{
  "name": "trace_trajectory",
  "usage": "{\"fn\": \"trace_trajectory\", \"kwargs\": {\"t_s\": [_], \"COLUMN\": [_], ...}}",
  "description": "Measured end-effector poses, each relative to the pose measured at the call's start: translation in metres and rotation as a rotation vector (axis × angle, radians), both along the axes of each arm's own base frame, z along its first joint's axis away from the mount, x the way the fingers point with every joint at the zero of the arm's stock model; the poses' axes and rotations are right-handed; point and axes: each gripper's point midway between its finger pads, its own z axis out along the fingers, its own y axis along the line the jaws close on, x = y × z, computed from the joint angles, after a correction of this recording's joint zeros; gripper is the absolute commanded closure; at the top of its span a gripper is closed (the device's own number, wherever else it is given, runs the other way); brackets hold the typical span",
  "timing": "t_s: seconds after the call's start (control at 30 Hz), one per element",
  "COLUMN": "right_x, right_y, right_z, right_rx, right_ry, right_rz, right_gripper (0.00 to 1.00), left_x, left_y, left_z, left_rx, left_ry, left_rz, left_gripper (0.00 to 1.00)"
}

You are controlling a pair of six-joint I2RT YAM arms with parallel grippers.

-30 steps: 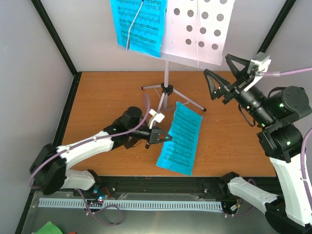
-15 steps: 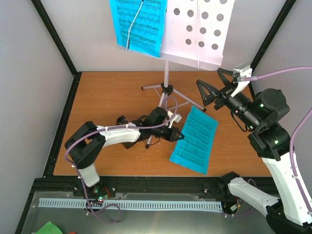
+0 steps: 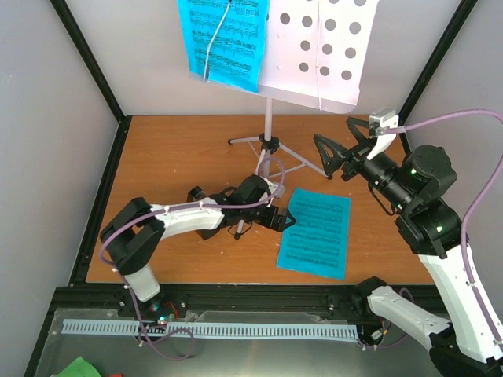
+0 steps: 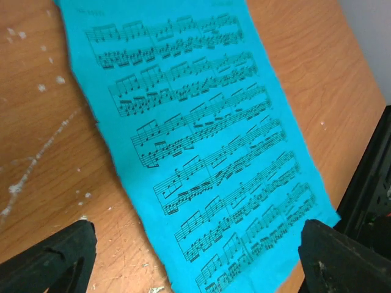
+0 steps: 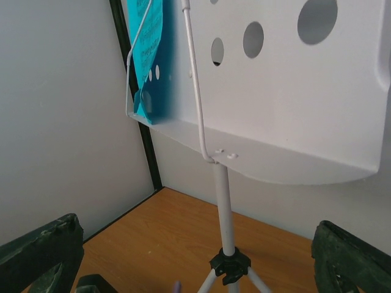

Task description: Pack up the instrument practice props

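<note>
The grey music stand (image 3: pixel 321 49) stands at the back of the table, with its tripod legs (image 3: pixel 302 162) spread on the wood. One cyan sheet-music page (image 3: pixel 224 39) is clipped to the left half of its tray. A second cyan page (image 3: pixel 316 232) lies flat on the table to the right of centre. My left gripper (image 3: pixel 289 221) is low above that page's left edge, open, with the page (image 4: pixel 201 140) lying loose beneath it. Up by the stand on its right side, my right gripper (image 3: pixel 336 141) is open and faces the pole (image 5: pixel 223 207) and the tray (image 5: pixel 287 91).
Grey walls and black frame posts (image 3: pixel 86 63) close in the table on three sides. A slotted cable rail (image 3: pixel 212 330) runs along the near edge below the arm bases. The tripod's black collar (image 5: pixel 231 266) sits low on the pole.
The left gripper carried the loose page to the right, then opened and let it drop flat. The right arm swung left and lower, closer to the stand.
</note>
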Motion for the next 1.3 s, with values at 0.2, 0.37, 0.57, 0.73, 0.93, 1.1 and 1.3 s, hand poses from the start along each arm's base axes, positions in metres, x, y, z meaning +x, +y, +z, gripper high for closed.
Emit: {"fn": "trace_trajectory", "kwargs": {"t_s": [0.2,0.37,0.57,0.73,0.93,1.1,1.3], "right_x": [-0.003,-0.001,0.001,-0.008,-0.025,-0.034,-0.037], "right_y": [-0.002,-0.005,-0.006,-0.015,-0.027,-0.034,-0.040], "right_z": [-0.023,-0.064,-0.105,-0.122,-0.109,-0.104,-0.113], "right_rx": [-0.005,-0.002,0.011,0.031,0.078,0.102,0.099], "right_ry": [0.037,0.118,0.219,0.246,0.198,0.176,0.195], "right_rz": [-0.005,-0.021,-0.035,-0.059,-0.079,-0.090,-0.112], "right_gripper": [0.00,0.00,0.00,0.00,0.00,0.00,0.00], "left_x": [0.005,0.034,0.076,0.105,0.145,0.168,0.177], "left_y": [0.017,0.061,0.103,0.117,0.095,0.075,0.059], "left_z": [0.078,0.144,0.162,0.198,0.213,0.222,0.231], "left_rx": [-0.128,-0.321,-0.434,-0.578,-0.661,-0.717,-0.768], "left_ry": [-0.168,-0.278,-0.348,-0.472,-0.576,-0.643,-0.699], "left_rz": [0.033,0.112,0.190,0.200,0.125,0.031,-0.076], "left_gripper": [0.00,0.01,0.01,0.01,0.07,0.20,0.38]}}
